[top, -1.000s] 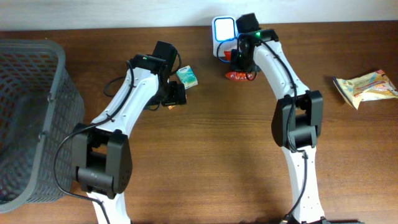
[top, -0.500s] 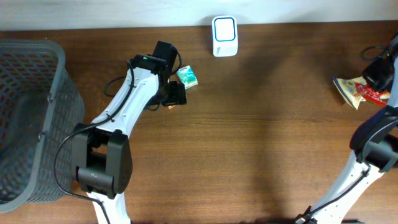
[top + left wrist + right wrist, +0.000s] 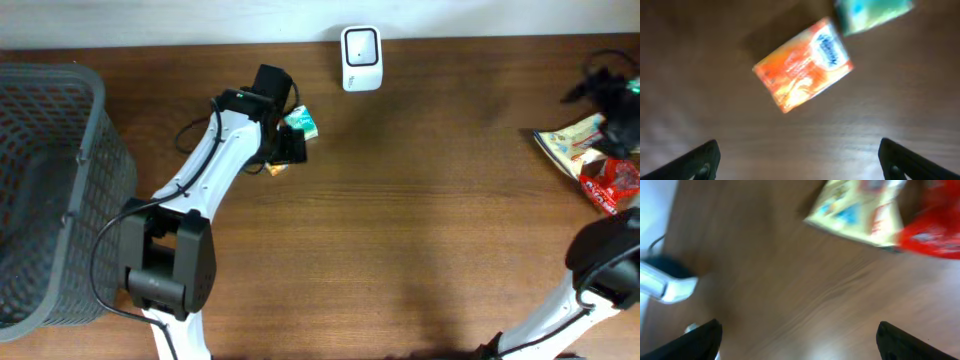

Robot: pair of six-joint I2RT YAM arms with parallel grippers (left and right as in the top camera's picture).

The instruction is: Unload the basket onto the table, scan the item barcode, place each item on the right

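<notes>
From above, the left arm (image 3: 215, 165) stretched over the counter (image 3: 420, 230). Its end hung right over an orange pack (image 3: 274, 168), with a teal pack (image 3: 300, 123) just beside it. The scanner (image 3: 360, 58) stood at the back edge, well apart from both. A basket (image 3: 112, 130) sat at the far left. At the far right, the right arm (image 3: 600, 270) was near a yellow pack (image 3: 570, 137) and a red pack (image 3: 610, 182), which touched each other. In the left wrist view, the left jaws were wide open and held nothing. The orange pack lay flat at a slant ahead of them, not yet between them. I think this pack was the next one to scan. To do it well, the jaws should turn to match its slant, come straight down, miss the teal pack and close gently, since it looked soft. Then its barcode must face the scanner, but I could not see a barcode. In the right wrist view, the right jaws were wide open and empty too, with the yellow and red packs ahead of them.
</notes>
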